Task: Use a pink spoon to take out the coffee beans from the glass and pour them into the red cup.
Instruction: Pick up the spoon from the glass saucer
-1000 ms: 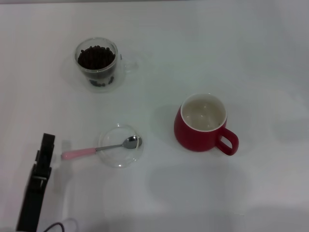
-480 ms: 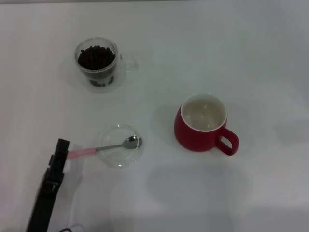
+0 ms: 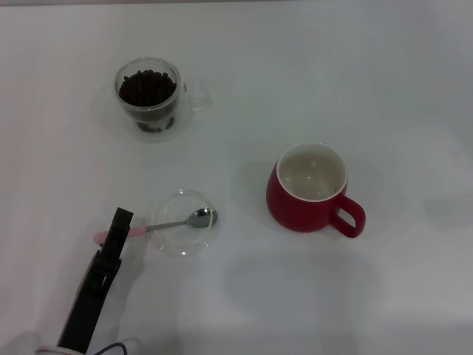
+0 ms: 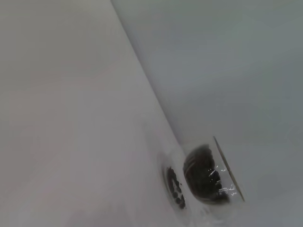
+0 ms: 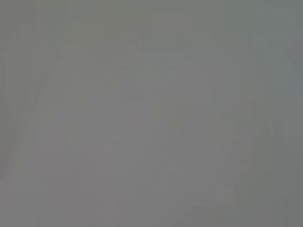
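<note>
Left gripper (image 3: 120,224) over the spoon (image 3: 174,223) handle, jaw state impossible to tell. Could nudge the spoon off the dish (image 3: 184,222) rim, or tip that dish. Right gripper out of sight

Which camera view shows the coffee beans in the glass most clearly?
The head view shows them best: it looks down into the glass, so the coffee beans appear as a dark heap inside. The left wrist view shows the same glass tilted and from the side, the beans only a dark mass. The right wrist view shows nothing of them.
</note>
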